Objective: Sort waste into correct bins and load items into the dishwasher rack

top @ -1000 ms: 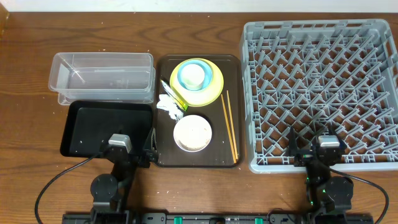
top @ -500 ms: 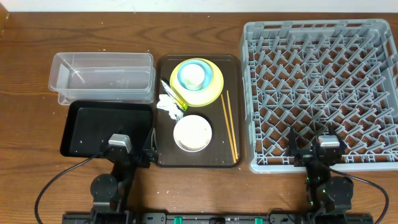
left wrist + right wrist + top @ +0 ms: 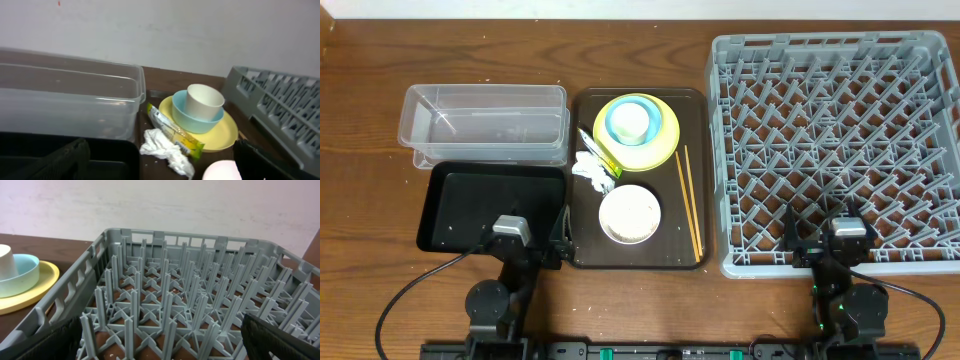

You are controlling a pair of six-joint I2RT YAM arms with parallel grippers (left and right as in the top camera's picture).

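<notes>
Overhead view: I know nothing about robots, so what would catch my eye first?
The big grey rack fills the right side, bristling with upright pegs. In the middle, a bright yellow plate at the far end of a brown tray carries a blue bowl with a white cup in it. To the left lie a clear tub and, nearer, a black tray.

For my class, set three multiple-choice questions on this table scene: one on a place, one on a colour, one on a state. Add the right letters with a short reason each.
1. The cup stands: A in the blue bowl; B beside it; C under it.
2. The plate is: A red; B yellow; C black.
3. The napkin is: A folded flat; B rolled; C crumpled.

Answers: 1 A, the bowl's rim rings its base. 2 B, yellow shows around the bowl. 3 C, it lies in uneven creases.
</notes>
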